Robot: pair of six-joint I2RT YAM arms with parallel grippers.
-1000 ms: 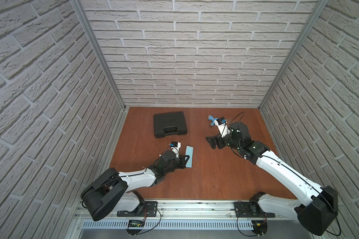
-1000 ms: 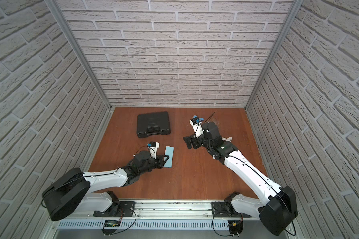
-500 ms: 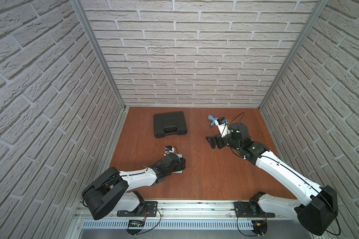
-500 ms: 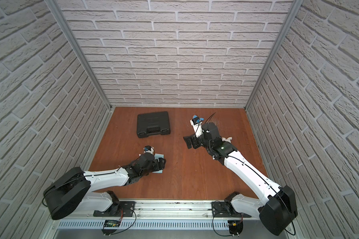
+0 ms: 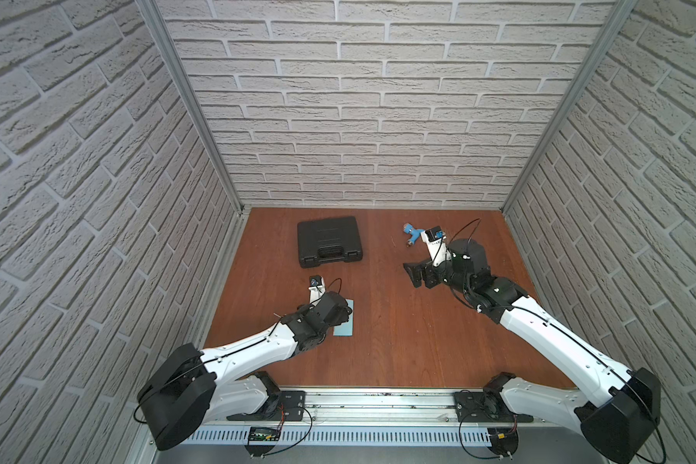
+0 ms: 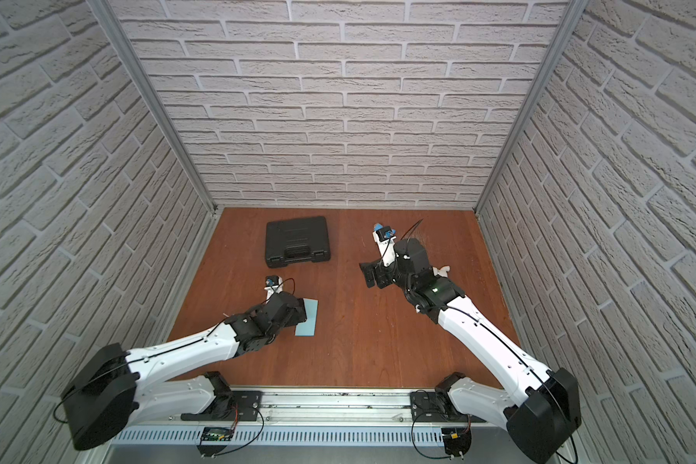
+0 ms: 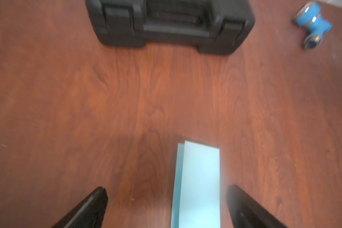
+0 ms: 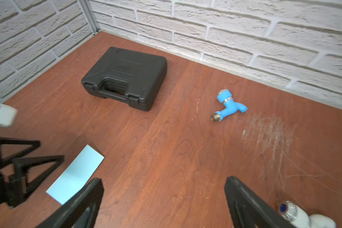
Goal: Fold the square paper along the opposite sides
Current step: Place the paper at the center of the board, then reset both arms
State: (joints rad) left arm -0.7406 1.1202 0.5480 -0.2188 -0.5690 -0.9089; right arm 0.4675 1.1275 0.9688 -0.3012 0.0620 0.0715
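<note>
In both top views the left gripper [image 5: 344,314] is low over the square paper [image 5: 346,326], which lies on the tabletop [image 5: 398,345] in front of the black case [image 5: 329,241]. The wrist covers the fingers here, so its opening cannot be read. The right gripper [image 5: 414,275] hangs well apart from the paper, near the blue tap fitting [image 5: 412,233].

In the left wrist view the left gripper [image 7: 166,190] is wide open and holds nothing. The square paper [image 7: 199,177] lies flat between the two fingers (closer to one of them), folded into a narrow strip with the upper layer a little offset. Whether a finger touches its edge, I cannot tell.

In the right wrist view the right gripper [image 8: 164,180] is also wide open and empty, above bare tabletop. The folded paper [image 8: 75,175] lies to one side, just beside the left arm's fingers.
</note>
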